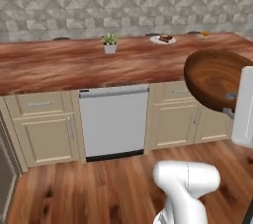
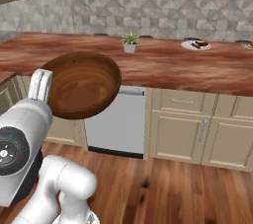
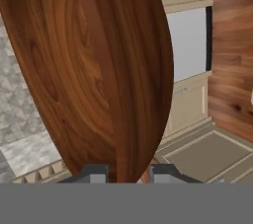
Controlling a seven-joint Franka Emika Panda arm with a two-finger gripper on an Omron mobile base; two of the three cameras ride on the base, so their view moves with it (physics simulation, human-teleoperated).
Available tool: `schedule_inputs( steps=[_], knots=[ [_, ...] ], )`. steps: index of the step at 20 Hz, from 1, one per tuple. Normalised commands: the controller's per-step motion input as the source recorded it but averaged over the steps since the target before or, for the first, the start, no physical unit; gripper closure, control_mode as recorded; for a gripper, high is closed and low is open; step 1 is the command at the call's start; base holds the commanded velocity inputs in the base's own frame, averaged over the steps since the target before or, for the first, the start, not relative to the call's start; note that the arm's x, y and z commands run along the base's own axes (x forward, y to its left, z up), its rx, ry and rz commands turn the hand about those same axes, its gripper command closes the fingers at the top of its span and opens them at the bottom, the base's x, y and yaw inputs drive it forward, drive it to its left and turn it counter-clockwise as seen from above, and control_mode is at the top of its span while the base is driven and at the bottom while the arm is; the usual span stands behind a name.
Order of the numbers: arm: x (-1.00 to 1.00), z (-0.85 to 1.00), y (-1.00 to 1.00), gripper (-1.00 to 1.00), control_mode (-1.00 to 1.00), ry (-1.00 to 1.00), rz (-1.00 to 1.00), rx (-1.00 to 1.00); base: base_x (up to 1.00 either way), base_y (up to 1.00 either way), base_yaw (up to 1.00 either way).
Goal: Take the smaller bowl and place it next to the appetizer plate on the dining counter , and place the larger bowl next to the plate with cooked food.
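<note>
From the left base view I have the larger bowl [image 1: 217,77] carried in the air at the right, tilted, short of the dining counter [image 1: 74,65]; so I judge the second half of the task is in hand, the carry toward the plate with cooked food [image 1: 163,39], which sits far back on the counter; a potted plant [image 1: 109,43] stands left of that plate, and the appetizer plate [image 1: 205,34] lies further right.

From the right base view the bowl [image 2: 84,84] hangs in front of the counter edge, above the dishwasher [image 2: 116,124]; the cooked-food plate [image 2: 195,45] lies well apart to the right; next I must reach over the counter and set the bowl beside it, clear of the plant [image 2: 130,42].

In the hand view the gripper [image 3: 127,174] is nearly closed, pinching the bowl's rim [image 3: 99,70] between its tips.
</note>
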Motion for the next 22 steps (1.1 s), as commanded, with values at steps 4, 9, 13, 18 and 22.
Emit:
schedule_inputs(
  steps=[4, 9, 13, 18, 22],
  knots=[
    [0.00, 0.00, 0.00, 1.00, 1.00, 0.00, 0.00, 0.00, 0.13, -1.00, 0.09],
    [0.00, 0.00, 0.00, 1.00, 1.00, 0.00, 0.00, 0.00, 0.34, -1.00, -0.02],
    [0.00, 0.00, 0.00, 1.00, 1.00, 0.00, 0.00, 0.00, 0.54, -1.00, -0.04],
    [0.00, 0.00, 0.00, 1.00, 1.00, 0.00, 0.00, 0.00, 0.65, -1.00, 0.00],
    [0.00, 0.00, 0.00, 1.00, 1.00, 0.00, 0.00, 0.00, 0.62, -1.00, 0.00]
  ],
)
